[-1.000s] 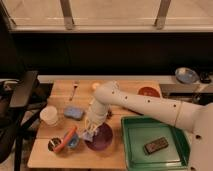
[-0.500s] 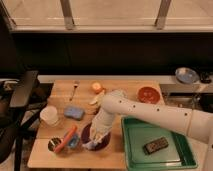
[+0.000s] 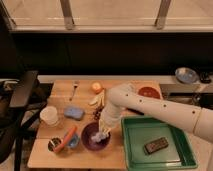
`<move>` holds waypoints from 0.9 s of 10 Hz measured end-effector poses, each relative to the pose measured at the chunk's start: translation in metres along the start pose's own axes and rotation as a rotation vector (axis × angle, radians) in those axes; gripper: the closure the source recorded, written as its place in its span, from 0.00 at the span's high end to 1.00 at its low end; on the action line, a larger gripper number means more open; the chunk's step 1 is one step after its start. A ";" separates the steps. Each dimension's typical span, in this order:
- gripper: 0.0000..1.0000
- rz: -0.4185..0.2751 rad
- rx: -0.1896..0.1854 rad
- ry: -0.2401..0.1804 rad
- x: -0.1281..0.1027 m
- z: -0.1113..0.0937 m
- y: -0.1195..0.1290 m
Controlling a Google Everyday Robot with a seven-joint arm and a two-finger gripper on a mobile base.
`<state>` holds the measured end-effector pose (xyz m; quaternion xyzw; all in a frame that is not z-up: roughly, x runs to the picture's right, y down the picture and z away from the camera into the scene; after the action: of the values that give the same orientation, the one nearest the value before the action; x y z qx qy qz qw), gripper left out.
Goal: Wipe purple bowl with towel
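My end effector [image 3: 102, 134], clenched on the towel [image 3: 99, 138], sits directly over the purple bowl [image 3: 95, 137], whose basin lies straight beneath on the tabletop [image 3: 50, 157].

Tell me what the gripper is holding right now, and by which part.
The gripper, down inside the purple bowl, is shut on the towel, pinching its top while the rest hangs into the bowl.

White tubular robot arm, smooth rounded elbow, small dark round holes along the forearm, pale claw [image 3: 102, 134] over the purple bowl [image 3: 89, 135]
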<state>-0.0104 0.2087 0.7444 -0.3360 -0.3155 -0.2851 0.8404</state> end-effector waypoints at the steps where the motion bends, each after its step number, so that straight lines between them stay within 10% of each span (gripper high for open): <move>1: 0.00 -0.016 0.000 -0.002 0.000 -0.001 -0.008; 5: 0.00 -0.106 0.013 -0.037 -0.044 0.017 -0.034; 9: 0.00 -0.095 -0.013 -0.042 -0.063 0.028 0.007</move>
<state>-0.0557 0.2505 0.7127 -0.3319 -0.3467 -0.3194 0.8171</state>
